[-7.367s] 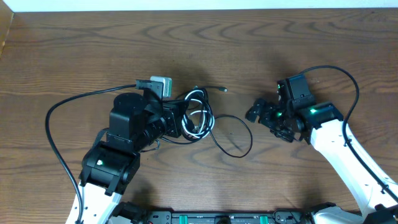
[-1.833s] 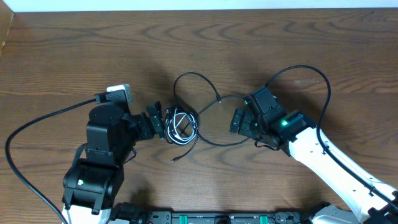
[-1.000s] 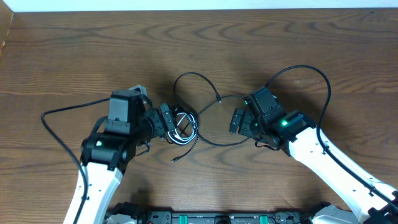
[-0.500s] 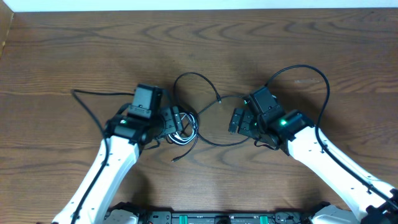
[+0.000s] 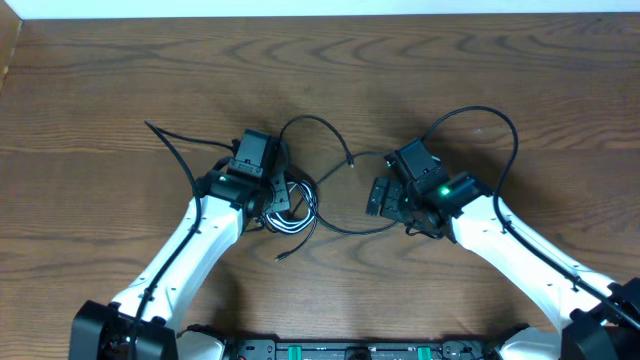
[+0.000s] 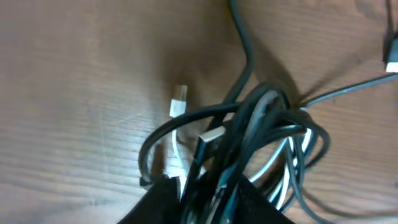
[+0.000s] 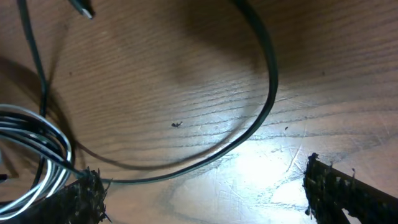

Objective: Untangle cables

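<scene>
The cables [image 5: 298,203] lie in a tight coil near the middle of the tabletop [image 5: 120,80]. One black cable [image 5: 300,122] loops out on the far side to a plug [image 5: 350,160]. A second strand sweeps right in a wide arc [image 7: 267,93] as far as the right gripper [image 5: 375,198].

The left gripper [image 5: 277,197] sits on the coil's left edge. In the wrist view its fingers [image 6: 155,205] look pinched together on several black strands at once, with the white cable [image 6: 176,146] running just beside them. The right gripper's fingers [image 7: 81,196] are spread wide over the arc, with nothing held.

The step in hand seems to be anchoring the coil so that a strand can be drawn out. To do it well:

- The left grip should hold the bulk firmly and low against the wood.
- The right gripper should take one strand only, ideally the arc where it lies well apart from the coil, and draw it slowly to the right.
- Pulling toward a free end rather than on a mid-loop is less likely to tighten the tangle.
- If the whole coil slides along, the hold is probably too loose or on the wrong strand.
</scene>
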Controlling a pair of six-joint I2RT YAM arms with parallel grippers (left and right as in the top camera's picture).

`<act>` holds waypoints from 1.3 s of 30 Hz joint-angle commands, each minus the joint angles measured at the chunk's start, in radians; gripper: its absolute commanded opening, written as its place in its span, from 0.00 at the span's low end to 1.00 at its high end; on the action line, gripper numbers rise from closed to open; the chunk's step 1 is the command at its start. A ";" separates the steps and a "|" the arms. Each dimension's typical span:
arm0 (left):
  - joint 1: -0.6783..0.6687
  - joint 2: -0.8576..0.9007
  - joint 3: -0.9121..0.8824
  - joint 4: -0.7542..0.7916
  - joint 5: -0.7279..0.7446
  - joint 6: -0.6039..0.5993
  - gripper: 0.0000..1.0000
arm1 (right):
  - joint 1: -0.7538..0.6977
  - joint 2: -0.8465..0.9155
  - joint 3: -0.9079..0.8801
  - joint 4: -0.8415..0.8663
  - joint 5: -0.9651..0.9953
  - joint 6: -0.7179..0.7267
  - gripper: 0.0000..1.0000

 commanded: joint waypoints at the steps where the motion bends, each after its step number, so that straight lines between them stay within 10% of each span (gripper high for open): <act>1: -0.001 0.005 0.012 0.005 -0.013 0.012 0.08 | 0.003 0.010 -0.002 -0.001 -0.028 0.002 0.99; 20: 0.002 -0.087 0.013 0.019 0.287 0.369 0.07 | 0.003 0.009 -0.002 0.175 -0.487 -0.322 0.99; 30: 0.001 -0.312 0.013 -0.014 0.323 0.533 0.08 | 0.003 0.009 -0.002 0.205 -0.629 -0.035 0.64; 39: 0.001 -0.412 0.013 -0.026 0.328 0.599 0.07 | 0.003 0.009 -0.002 0.395 -0.775 0.034 0.77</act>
